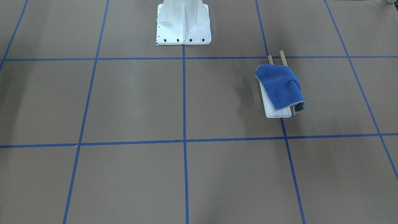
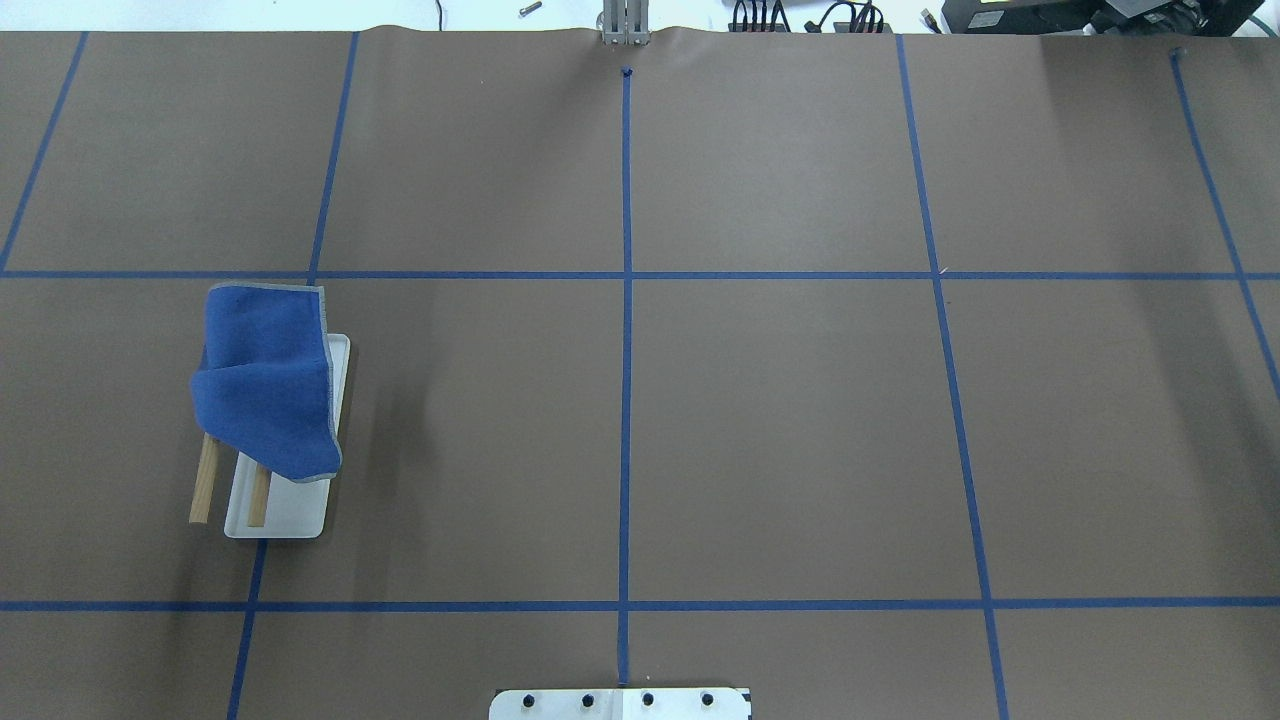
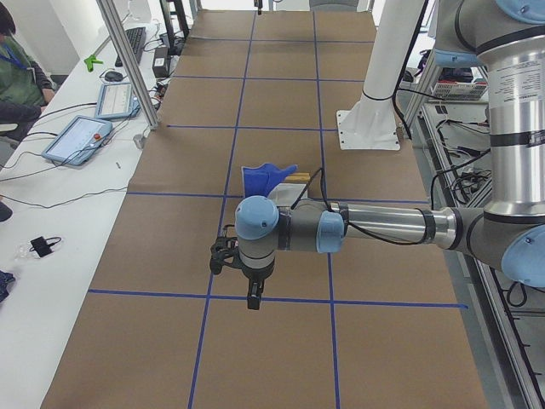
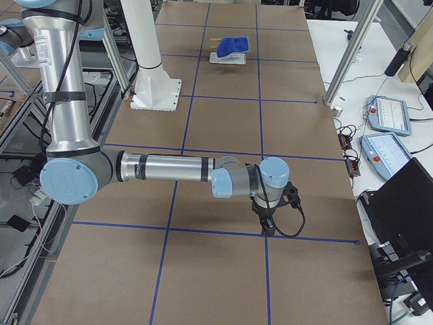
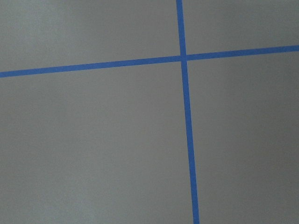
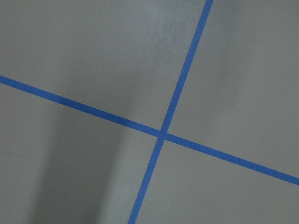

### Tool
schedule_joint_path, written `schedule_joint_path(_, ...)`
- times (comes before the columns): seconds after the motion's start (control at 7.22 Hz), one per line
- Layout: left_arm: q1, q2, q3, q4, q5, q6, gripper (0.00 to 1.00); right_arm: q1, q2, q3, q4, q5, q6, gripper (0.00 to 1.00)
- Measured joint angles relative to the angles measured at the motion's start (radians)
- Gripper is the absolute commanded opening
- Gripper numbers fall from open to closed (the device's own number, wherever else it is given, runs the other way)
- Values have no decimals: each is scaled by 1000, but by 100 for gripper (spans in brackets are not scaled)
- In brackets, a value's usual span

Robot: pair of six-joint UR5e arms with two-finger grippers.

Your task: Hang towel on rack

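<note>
Towel [image 2: 262, 385] is draped over the rack [image 2: 290, 505], long axis along the dowels [image 2: 205, 490]; left gripper [image 3: 254, 294] is judged nearer, its jaws' state cannot be told

The rack [image 2: 292, 512], draped by the towel [image 2: 262, 385], stands left on the tabletop [image 2: 780, 420], bare surface all round. The white pedestal [image 1: 183, 25] blocks the robot-side edge's middle.

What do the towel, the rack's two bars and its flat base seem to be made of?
Towel: soft cloth, matte blue, draping in folds, grey stitched edge. Dowels: probably bare wood, light brown, matte. Base: smooth white, plastic or painted metal; cannot tell which.
</note>
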Motion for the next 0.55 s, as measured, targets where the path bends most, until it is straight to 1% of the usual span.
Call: schedule_joint_path(0.55, 0, 1, -1, 0, -1, 0, 98, -1, -5, 3, 2, 11, 0, 100)
